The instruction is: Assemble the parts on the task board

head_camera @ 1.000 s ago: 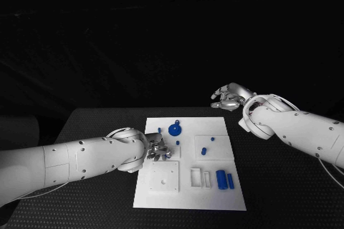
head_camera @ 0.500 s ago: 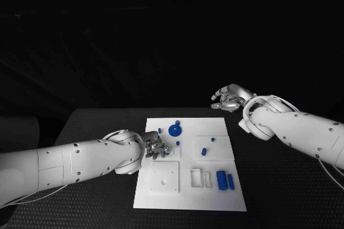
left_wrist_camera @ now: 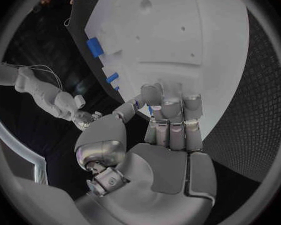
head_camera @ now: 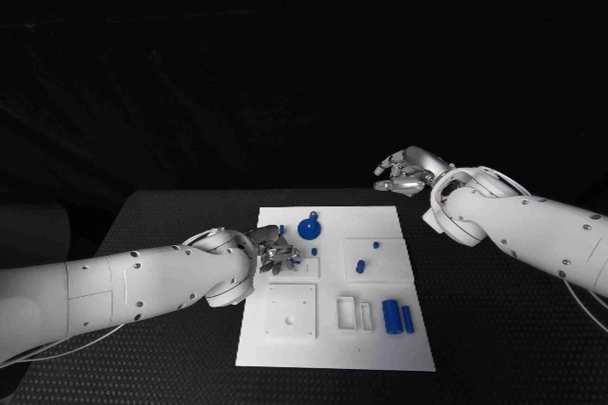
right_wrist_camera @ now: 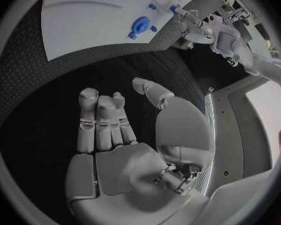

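**Hands and Parts at the Task Board**

Across the lower half of the head view lies the black table [head_camera: 165, 220], and on its middle rests the white task board [head_camera: 332, 335].

Left arm [head_camera: 114, 286]: it enters from the frame's lower left and ends at the board's left edge. The left hand [head_camera: 277, 251] sits over the board's left-centre area. In the left wrist view its fingers [left_wrist_camera: 172, 117] lie side by side, curled slightly forward, with a small blue part [left_wrist_camera: 150, 110] showing at the fingertips beside the thumb. Whether the hand grips this part cannot be told.

Right arm [head_camera: 532, 229]: it enters from the right edge. The right hand [head_camera: 406, 172] hangs beyond the board's upper right corner, off the board. In the right wrist view its fingers [right_wrist_camera: 100, 117] are loosely curled and apart from the thumb, with nothing in them.

Parts on the board, head view:
- Round blue disc [head_camera: 309, 228], upper centre.
- Two blue cylinders [head_camera: 396, 317], lower right, side by side.
- Small blue piece [head_camera: 360, 266], centre right.
- Small blue peg [head_camera: 376, 245], just above it.
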Available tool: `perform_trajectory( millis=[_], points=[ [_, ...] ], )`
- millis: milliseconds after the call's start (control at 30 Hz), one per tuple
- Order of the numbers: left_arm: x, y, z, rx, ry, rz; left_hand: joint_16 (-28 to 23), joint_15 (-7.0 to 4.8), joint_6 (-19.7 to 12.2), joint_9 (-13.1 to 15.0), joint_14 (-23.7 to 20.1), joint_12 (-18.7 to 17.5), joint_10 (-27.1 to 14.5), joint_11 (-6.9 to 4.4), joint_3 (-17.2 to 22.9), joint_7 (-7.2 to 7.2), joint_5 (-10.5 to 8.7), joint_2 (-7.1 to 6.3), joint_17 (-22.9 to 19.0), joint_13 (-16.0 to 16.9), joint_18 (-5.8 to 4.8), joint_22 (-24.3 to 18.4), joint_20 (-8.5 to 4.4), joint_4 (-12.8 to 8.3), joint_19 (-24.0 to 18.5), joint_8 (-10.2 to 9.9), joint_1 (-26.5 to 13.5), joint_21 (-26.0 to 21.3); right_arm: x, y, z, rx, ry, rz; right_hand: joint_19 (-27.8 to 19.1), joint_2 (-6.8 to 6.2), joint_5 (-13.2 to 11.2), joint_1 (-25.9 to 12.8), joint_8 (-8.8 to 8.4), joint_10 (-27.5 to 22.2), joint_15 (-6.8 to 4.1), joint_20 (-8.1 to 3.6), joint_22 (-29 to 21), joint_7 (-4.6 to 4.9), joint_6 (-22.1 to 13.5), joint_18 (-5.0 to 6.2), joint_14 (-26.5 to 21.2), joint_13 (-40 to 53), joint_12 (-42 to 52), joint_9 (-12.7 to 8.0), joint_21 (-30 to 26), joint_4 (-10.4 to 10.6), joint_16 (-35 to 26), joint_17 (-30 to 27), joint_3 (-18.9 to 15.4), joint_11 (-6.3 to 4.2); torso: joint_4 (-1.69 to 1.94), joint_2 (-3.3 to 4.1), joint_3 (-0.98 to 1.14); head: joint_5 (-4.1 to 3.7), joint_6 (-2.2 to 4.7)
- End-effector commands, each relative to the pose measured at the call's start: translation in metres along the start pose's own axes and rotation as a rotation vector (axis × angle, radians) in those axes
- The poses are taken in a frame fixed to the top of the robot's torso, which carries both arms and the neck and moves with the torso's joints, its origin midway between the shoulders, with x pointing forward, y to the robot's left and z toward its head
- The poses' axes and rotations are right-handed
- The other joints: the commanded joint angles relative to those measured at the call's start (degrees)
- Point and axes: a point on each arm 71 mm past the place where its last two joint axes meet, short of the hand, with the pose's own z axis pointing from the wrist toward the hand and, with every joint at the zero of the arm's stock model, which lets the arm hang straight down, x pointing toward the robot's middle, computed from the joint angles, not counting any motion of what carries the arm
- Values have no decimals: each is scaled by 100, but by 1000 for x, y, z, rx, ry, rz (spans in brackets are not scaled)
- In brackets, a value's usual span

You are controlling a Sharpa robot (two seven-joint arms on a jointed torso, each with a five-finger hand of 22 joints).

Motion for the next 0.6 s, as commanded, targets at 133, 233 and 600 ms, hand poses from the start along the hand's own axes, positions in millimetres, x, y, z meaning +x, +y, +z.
perform_trajectory(
  millis=[133,233,600],
  points=[
    [-2,0,1,-4,-51,-6,13,-36,863,0,2,33,-133,-122,23,-451,-24,136,-13,-9,99,82,-446,31,-2,36,78,1,0,0,0,-3,9,0,-1,24,42,-29,35,-33,-11,-49,104,69,-23,264,-44,-6,33,-7,-24,36,-19,-5,-4,9,0,-3,2,14,-17],
    [-2,0,1,-6,-68,-5,14,-38,862,0,3,34,-131,-122,27,-451,-27,133,-15,-9,100,82,-447,29,-1,35,78,2,0,-1,-1,-2,8,0,-1,23,45,-31,35,-33,-11,-49,104,69,-23,264,-44,-7,33,-7,-24,36,-19,-5,-5,9,-7,0,0,21,-21],
    [1,3,-1,-11,-73,-9,16,-42,860,1,6,36,-129,-123,39,-452,-33,122,-18,-11,103,83,-450,27,2,33,79,4,0,-2,-1,1,7,-1,-2,22,53,-33,36,-34,-11,-50,104,69,-23,264,-45,-9,35,-7,-24,36,-19,-5,-5,8,-2,0,-3,26,-50]
  ],
)
